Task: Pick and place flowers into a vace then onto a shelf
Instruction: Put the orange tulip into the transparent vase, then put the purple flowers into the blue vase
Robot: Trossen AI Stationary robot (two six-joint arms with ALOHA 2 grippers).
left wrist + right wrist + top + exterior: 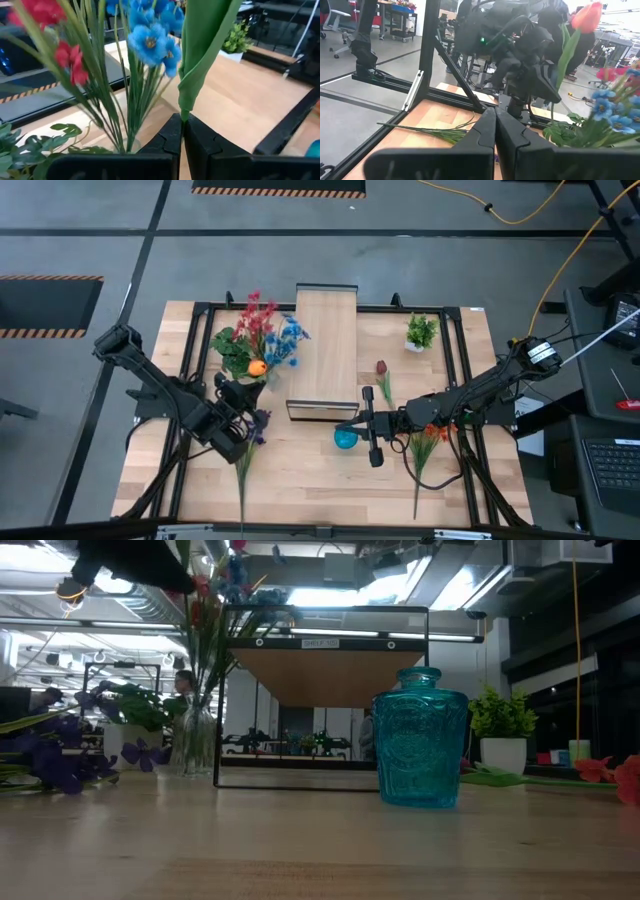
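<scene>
A green stem with an orange bloom (257, 367) is gripped by the closed left pincer (240, 392), its long axis tilted toward the bouquet vase (195, 740) at twelve o'clock, while the right pincer (368, 425), closed and empty, waits by the blue vase (345, 439).

Grey floor (120, 210) with hazard-striped mats (278, 191), yellow cable (520, 218), and bright ceiling lights (330, 598).

In the low view the shelf (320, 670) hides the room behind its board, the purple flowers (55, 755) run off the picture's edge, the clear vase (195, 745) is too dim to tell its stems apart, and the left gripper (130, 560) is cropped above.
</scene>
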